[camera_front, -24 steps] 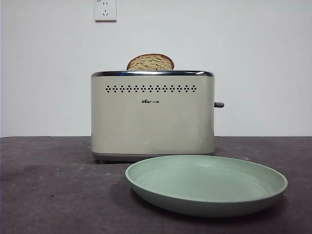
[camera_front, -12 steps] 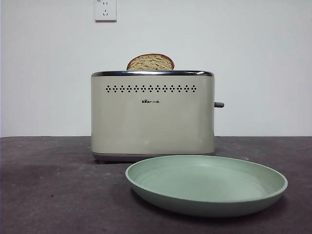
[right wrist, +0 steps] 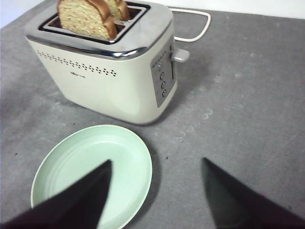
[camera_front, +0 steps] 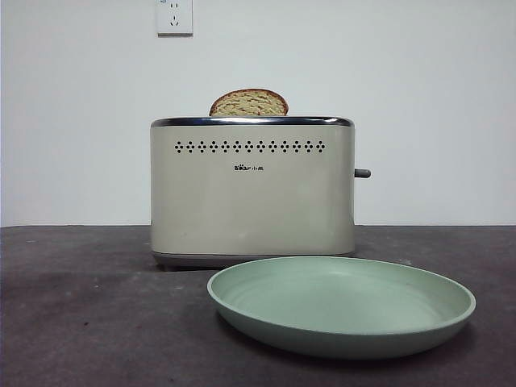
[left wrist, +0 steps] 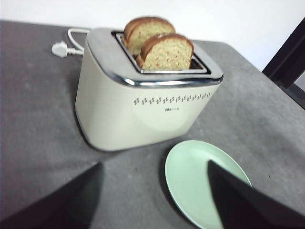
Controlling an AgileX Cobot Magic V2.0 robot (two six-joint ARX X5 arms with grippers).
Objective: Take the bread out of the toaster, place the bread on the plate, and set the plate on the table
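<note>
The bread (left wrist: 166,51) stands upright in the toaster (camera_front: 252,189), only its domed, crusted top showing above the dark rim in the front view; both wrist views show two slices side by side in the slots, the nearer one (right wrist: 83,19) rising clear of the metal and a second slice (left wrist: 147,32) behind it. A slice like this is likely light and fairly stiff when toasted, yet crumbly, so a gentle pinch across its two flat faces near the exposed top, just below the crust, looks like the best hold; squeezing hard or catching only the crust edge could break it. It should lift straight up, since the slot walls sit close on both sides. The toaster itself looks heavy enough to stay put. Just in front of it, near but not touching, the plate (camera_front: 342,306) lies flat on the surface (camera_front: 89,314), empty; it seems rigid and smooth, and its raised rim offers the natural place to grip. Behind the toaster a white cord and plug (left wrist: 61,48) trail on the surface. The left hand (left wrist: 155,191) and the right hand (right wrist: 156,191) both hover above and apart from everything, each with jaws spread wide and holding nothing.
</note>
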